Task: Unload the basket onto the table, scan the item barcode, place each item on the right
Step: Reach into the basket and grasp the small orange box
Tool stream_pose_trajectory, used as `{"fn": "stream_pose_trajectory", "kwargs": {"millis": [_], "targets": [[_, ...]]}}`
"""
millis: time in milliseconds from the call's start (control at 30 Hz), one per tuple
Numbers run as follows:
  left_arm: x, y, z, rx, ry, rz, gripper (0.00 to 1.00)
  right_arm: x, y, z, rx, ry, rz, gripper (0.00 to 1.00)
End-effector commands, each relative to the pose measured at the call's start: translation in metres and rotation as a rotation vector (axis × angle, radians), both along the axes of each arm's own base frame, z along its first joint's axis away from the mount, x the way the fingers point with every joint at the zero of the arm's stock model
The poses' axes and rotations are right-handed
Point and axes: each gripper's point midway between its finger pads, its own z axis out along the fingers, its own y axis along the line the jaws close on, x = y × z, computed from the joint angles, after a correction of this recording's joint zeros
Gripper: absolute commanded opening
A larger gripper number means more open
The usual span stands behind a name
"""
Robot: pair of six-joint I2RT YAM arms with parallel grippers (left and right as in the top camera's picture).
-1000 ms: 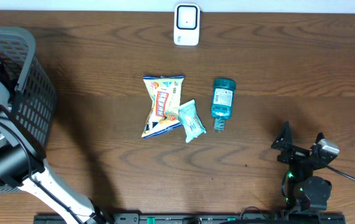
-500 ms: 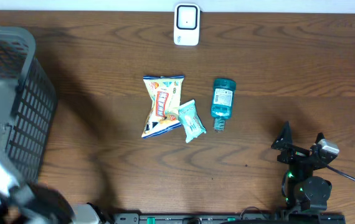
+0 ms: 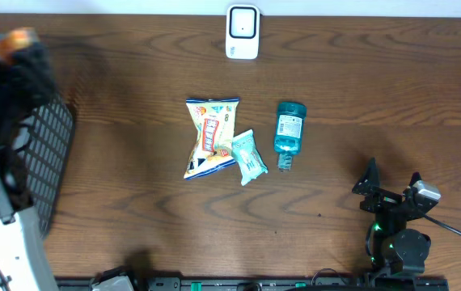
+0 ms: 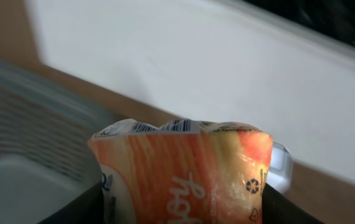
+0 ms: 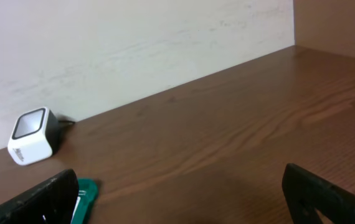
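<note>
Left claw (image 4: 177,208) clamped at roughly half width on orange snack packet (image 4: 184,168), pads on both side edges, film bulging between them. Held off the counter (image 3: 133,73), well left of scanner (image 3: 242,32), over the grey basket (image 3: 52,153) at the far-left end.

Handling guess: light, soft foil film, crushable contents, slick skin. No stiffness to lean on, so moderate squeeze only. Present hold on the body below the crimp looks right, since it keeps the printed end clear.

Orientation: crimped end pointing away from claw, toward the back wall. Barcode (image 4: 177,126) on that far crimped edge, partly folded over. Long axis probably along the claw's reach, but lower half hidden, so not certain. Likely needs a turn to face the barcode at the scanner window.

Right claw (image 3: 392,184) spread fully wide, empty, parked right of and nearer than scanner.

Also nearer than scanner, mid-counter: yellow snack bag (image 3: 210,137), small teal pouch (image 3: 247,156) touching it, blue bottle (image 3: 289,133) lying down just beside.
</note>
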Motion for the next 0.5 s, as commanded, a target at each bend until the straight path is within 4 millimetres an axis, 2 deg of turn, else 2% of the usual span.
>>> {"fn": "stream_pose_trajectory", "kwargs": {"millis": [0,100,133,233,267,300,333,367,400,467], "targets": [[0.023,-0.043,-0.031,-0.028,0.103,-0.111,0.60,0.000,0.001,0.000,0.012,-0.003,0.002,0.99],[0.037,-0.049,-0.078,0.034,0.266,-0.057,0.60,0.000,0.001,0.000,0.012,-0.003,0.002,0.99],[0.042,-0.054,-0.098,0.051,0.336,-0.056,0.59,0.000,0.001,0.000,0.012,-0.003,0.002,0.99],[0.049,-0.072,-0.140,0.059,0.476,-0.101,0.58,0.000,0.001,0.000,0.012,-0.003,0.002,0.99],[0.053,-0.083,-0.167,0.063,0.561,-0.132,0.57,0.000,0.001,0.000,0.012,-0.003,0.002,0.99],[0.055,-0.089,-0.181,0.065,0.602,-0.146,0.57,0.000,0.001,0.000,0.012,-0.003,0.002,0.99],[0.057,-0.098,-0.206,0.066,0.673,-0.166,0.57,0.000,0.001,0.000,0.012,-0.003,0.002,0.99],[0.058,-0.103,-0.219,0.068,0.711,-0.178,0.57,0.000,0.001,0.000,0.012,-0.003,0.002,0.99],[0.058,-0.111,-0.242,0.073,0.781,-0.196,0.57,0.000,0.001,0.000,0.012,-0.004,0.002,0.99],[0.058,-0.123,-0.277,0.083,0.879,-0.221,0.57,0.000,0.001,0.000,0.012,-0.004,0.002,0.99]]}}
